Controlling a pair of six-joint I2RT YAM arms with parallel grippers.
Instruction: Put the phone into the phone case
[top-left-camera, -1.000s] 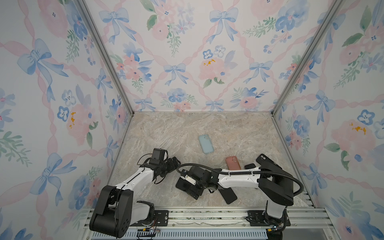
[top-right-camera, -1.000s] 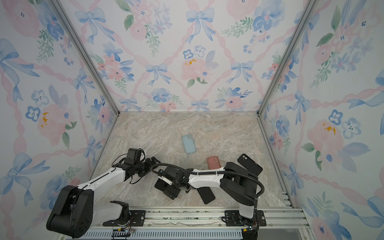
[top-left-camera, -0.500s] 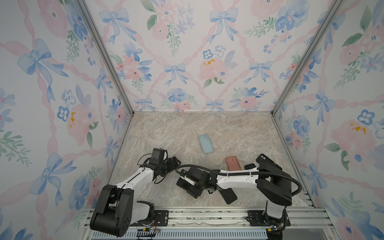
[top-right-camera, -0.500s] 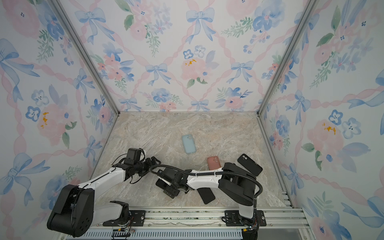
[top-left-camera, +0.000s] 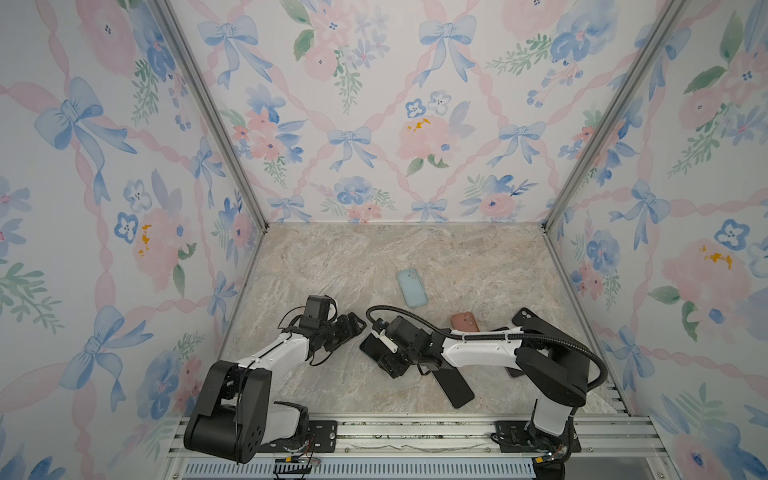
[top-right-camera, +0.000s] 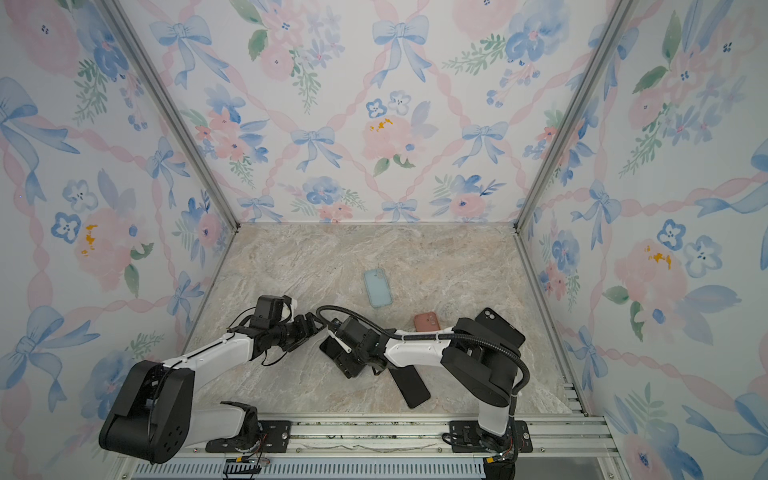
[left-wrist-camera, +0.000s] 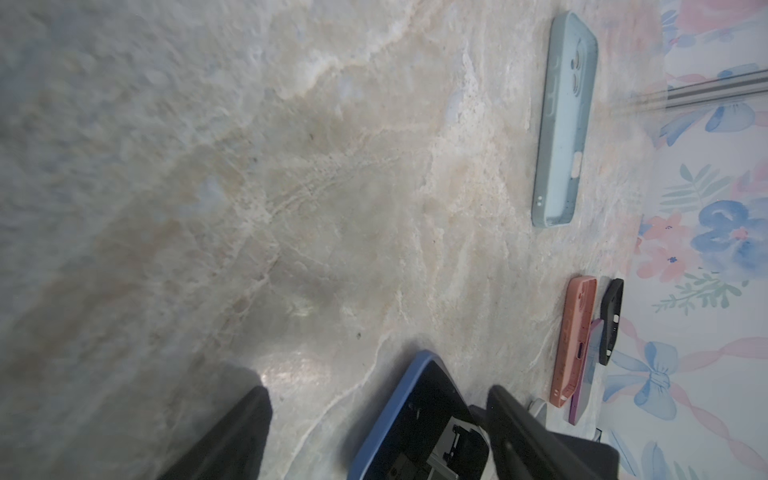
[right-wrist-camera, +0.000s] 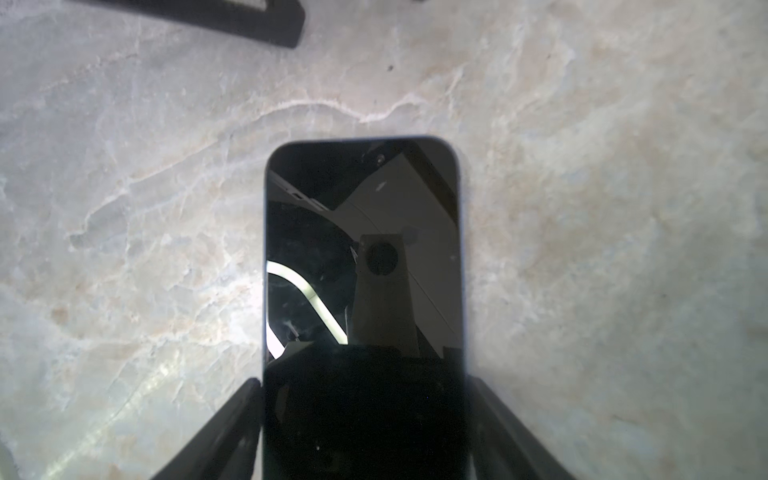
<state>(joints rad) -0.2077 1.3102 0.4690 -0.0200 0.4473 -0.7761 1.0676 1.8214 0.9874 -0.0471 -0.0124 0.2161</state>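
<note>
Right wrist view shows the dark-screened smartphone with a blue rim (right-wrist-camera: 361, 257) lying flat, screen up, on the marbled beige table top (right-wrist-camera: 602, 208). Its near end is between the two fingers of the right gripper (right-wrist-camera: 363, 381). Both fingers stand against the long edges of the phone; whether they press it I cannot tell. The left gripper (left-wrist-camera: 376, 390) is released, its fingers spread wide and empty, and the blue corner of the phone lies just ahead of its tips. In both top views the two grippers stand close, tips toward each other.

I judge the step in hand to be the taking of the phone; no case is near it yet. The pale blue soft case (top-left-camera: 412, 287) lies well beyond the right gripper. The salmon-pink case (top-left-camera: 464, 322) lies beside the right forearm, behind the fingers. Which case is meant I cannot say.

The next move, I think, calls for a firm squeeze on the long edges and then a level lift, because the phone is thin and smooth and may slip. The left gripper could then steady the case.
</note>
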